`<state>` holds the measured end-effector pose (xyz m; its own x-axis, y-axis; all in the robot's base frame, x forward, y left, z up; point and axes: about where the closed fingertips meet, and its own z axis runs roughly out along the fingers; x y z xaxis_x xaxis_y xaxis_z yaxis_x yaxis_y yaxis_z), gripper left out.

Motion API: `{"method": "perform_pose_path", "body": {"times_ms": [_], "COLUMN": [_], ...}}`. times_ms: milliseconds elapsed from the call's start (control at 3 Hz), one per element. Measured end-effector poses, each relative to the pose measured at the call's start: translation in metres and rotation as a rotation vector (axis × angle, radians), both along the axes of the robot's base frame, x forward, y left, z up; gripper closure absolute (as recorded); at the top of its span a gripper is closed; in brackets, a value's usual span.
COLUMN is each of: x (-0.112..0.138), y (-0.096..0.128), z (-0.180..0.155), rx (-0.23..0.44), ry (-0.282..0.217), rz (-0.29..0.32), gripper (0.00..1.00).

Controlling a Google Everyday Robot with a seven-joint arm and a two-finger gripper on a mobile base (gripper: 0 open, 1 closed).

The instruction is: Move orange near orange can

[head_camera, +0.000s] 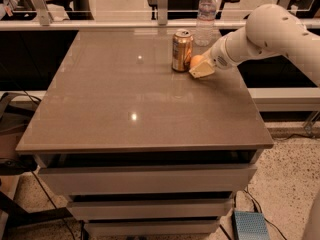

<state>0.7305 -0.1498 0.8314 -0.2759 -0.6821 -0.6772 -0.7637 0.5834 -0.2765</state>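
Orange, where is it? (A)

On the surface, far side, just beside the can, at the can's base on the picture's right. Whether the two touch cannot be told. (B)

Can status? (A)

Upright, orange-gold, silver top, pale marks on the label. It stands near the far edge, a bit right of the middle. (B)

Claw? (A)

The claw is low at the surface, right up against the orange. Its pale tip covers the orange's lower right part, so only the upper left of the fruit shows. (B)

Is it holding the orange? (A)

Cannot tell. The view does not show how far open the claw is, or whether it has a grip on the fruit. (B)

Arm? (A)

The white arm comes in from the right edge of the picture and slopes down to the claw. (B)

Anything else? (A)

A clear plastic bottle with a white cap, upright behind the can, at the far edge. It stands near the can but apart from it. Drawers sit under the surface. A blue box lies on the floor at the lower right. (B)
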Motion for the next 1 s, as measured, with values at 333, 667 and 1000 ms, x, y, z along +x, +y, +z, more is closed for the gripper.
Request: {"method": "perform_pose_path", "body": {"times_ms": [333,667,1000], "x": [0.000,-0.003,-0.009], "y": [0.000,0.005,0.011], "z": [0.000,0.006,0.010], "rx": [0.000,0.016,0.029], "ry": [0.000,0.014,0.031], "rz": [0.000,0.018,0.041], "gripper": [0.13,0.00,0.00]}}
